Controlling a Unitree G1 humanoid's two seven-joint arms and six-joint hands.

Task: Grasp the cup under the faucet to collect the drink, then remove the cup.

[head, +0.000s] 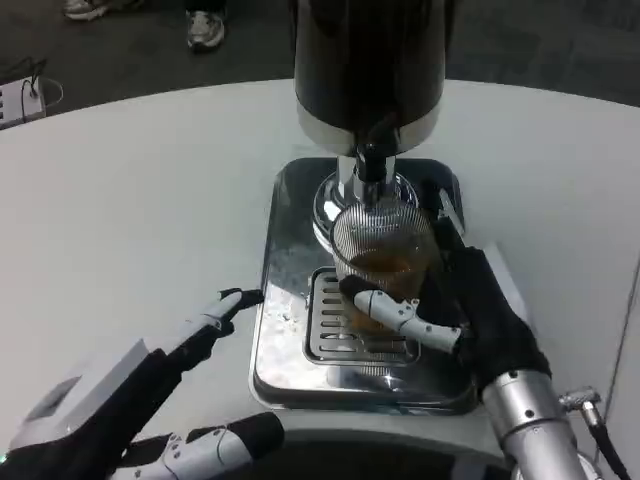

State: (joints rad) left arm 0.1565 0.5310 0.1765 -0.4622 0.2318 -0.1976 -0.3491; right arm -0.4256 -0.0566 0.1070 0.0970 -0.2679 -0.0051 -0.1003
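1. The left hand (150,400) hovers well above the white table (130,200), its fingers spread apart and holding nothing; one finger points toward the near left corner of the steel drip tray (290,250), stopping just short of its rim.
2. Just to the right of that fingertip lies the drip tray, a shiny metal base with a slotted grate (335,335) in its middle.
3. Beyond the tray, farther from both hands, stands the dark drink dispenser (368,60), with its black faucet (372,158) hanging down from the chrome band.
4. The clear ribbed plastic cup (383,245) stands on the grate directly under the faucet, with brown drink in its lower part.
5. The right hand (470,315) wraps the cup from its right side: the white-and-black thumb (400,312) lies across the cup's near wall, the other fingers go round the far side, so the cup sits within the still open hand.
6. Past the dispenser, on the dark floor to the far left, shoes (205,25) show.
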